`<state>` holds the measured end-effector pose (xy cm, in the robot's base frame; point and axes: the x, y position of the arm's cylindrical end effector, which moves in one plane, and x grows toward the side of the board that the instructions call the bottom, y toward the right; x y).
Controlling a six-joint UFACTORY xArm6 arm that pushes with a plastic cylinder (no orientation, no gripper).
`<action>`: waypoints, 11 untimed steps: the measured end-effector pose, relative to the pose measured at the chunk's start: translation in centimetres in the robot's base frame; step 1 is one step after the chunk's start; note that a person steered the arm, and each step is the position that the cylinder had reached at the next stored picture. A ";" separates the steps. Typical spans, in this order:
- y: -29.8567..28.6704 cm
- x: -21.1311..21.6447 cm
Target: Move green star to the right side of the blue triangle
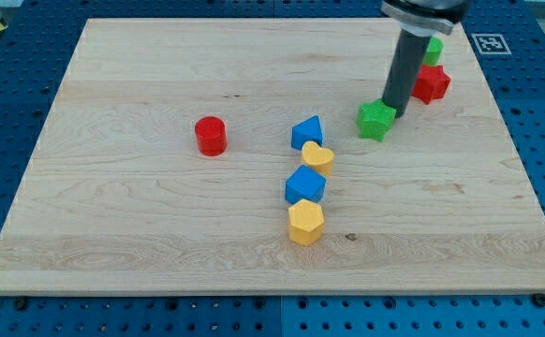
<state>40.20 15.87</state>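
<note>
Just off to the view's right of the blue triangle block (307,131), on the pale wooden worktop (141,215), sits the green star block (376,120), near it but with a clear gap between them. No jaws on this rig to spread or squeeze, so the end effector is just the dark rod, and my tip (390,113) is right up against the star's upper right edge, touching as far as I can tell. Here's what worries me: pushing from that corner could spin the star instead of sliding it straight, and it'd drift toward the view's bottom. Push too far and it bumps the triangle, which has a yellow heart block (317,156) right below it, then a blue block (304,184) and a yellow block (305,222), so the whole column could get shoved. Behind the rod, further right of the triangle, a red block (431,83) and another green block (433,50) are close enough to clip if I back out sloppily. The red cylinder (211,136) way left of the triangle is safe.
</note>
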 end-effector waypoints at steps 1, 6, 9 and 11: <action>2.0 1.3; -2.5 0.1; -4.5 -3.0; -6.1 -2.3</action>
